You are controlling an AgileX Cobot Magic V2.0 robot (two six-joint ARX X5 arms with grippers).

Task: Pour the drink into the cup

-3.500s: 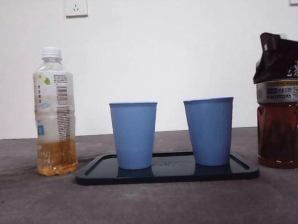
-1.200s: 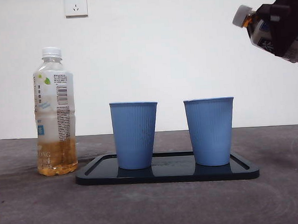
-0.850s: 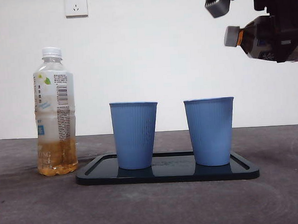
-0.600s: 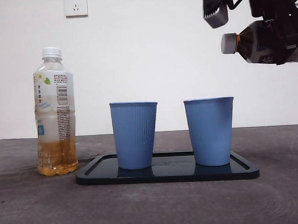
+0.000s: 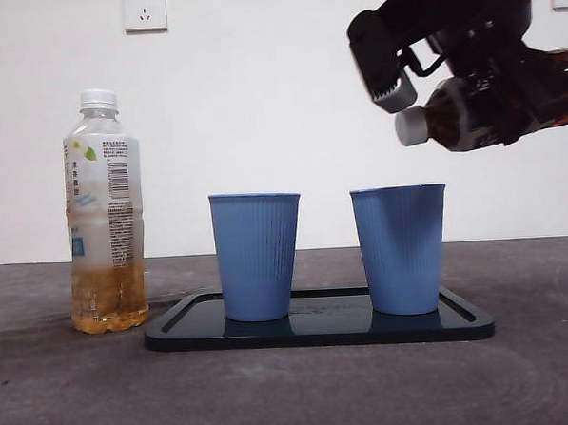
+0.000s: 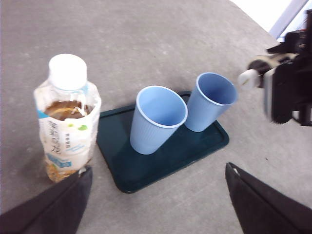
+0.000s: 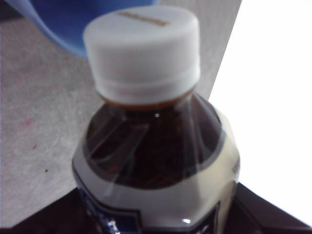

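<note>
One dark bottle (image 5: 493,111) near-horiz in right gripper (image 5: 506,91), cap (image 5: 411,127) twd cups.

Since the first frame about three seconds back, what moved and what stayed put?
The right gripper lifted the dark tea bottle off the table's right side, tipped it about level and carried it over the right cup, white cap still on. The pale bottle, left cup and tray stayed put.

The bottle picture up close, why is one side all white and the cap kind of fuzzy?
In the right wrist view the bright wall washes out to plain white, and the dark tea bottle sits so near the lens that its cap blurs. In the front view the same bottle looks sharper, held by the right gripper.
</note>
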